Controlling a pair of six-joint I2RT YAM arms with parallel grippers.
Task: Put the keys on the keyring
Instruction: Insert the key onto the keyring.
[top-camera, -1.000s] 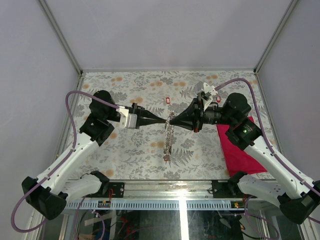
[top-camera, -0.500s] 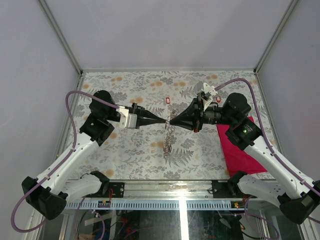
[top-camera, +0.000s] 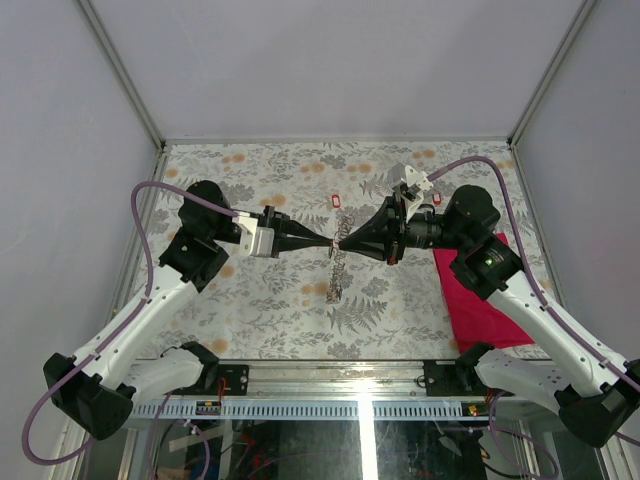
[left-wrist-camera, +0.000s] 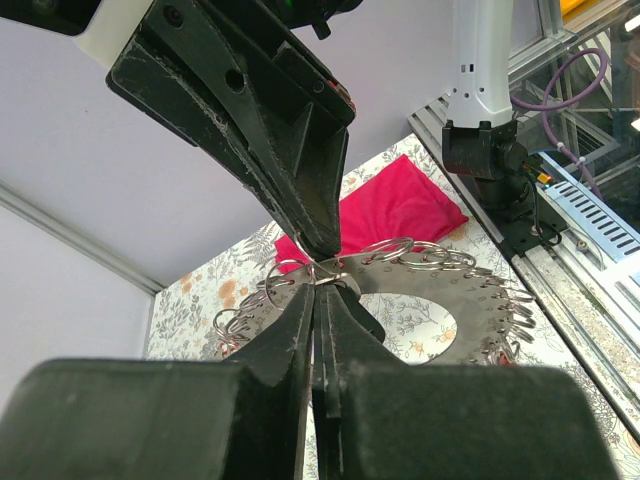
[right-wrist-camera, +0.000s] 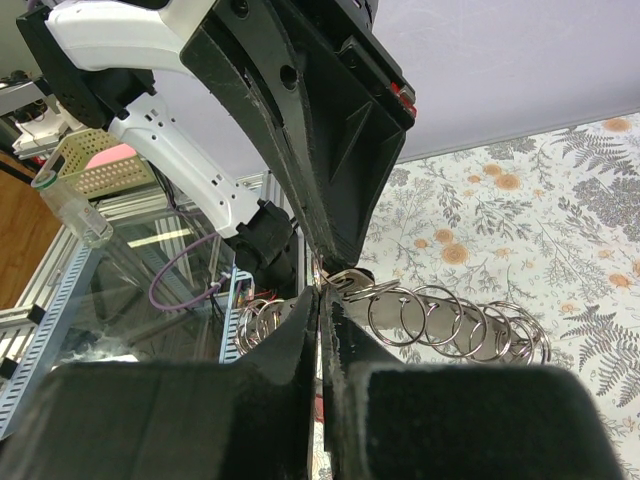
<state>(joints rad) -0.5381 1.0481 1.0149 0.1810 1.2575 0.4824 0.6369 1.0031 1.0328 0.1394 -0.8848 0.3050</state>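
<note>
The keyring (top-camera: 334, 272), a flat grey metal ring with many small wire loops along its rim, hangs above the table between both grippers. My left gripper (top-camera: 331, 243) is shut on its top edge from the left. My right gripper (top-camera: 342, 243) is shut on the same spot from the right, tip to tip. The left wrist view shows the keyring (left-wrist-camera: 450, 290) with its wide hole beyond my shut left gripper (left-wrist-camera: 322, 290). The right wrist view shows its loops (right-wrist-camera: 440, 322) beside my shut right gripper (right-wrist-camera: 320, 297). Two red keys (top-camera: 336, 200) (top-camera: 436, 198) lie on the table.
A red cloth (top-camera: 478, 295) lies at the table's right side under the right arm, also in the left wrist view (left-wrist-camera: 385, 210). The flowered table top (top-camera: 250, 300) is walled by grey panels. A metal rail (top-camera: 330, 368) runs along the near edge.
The keyring's hanging lower end has risen and it hangs shorter. The right gripper has stayed at the left gripper's tip. The left arm has stayed in place.
</note>
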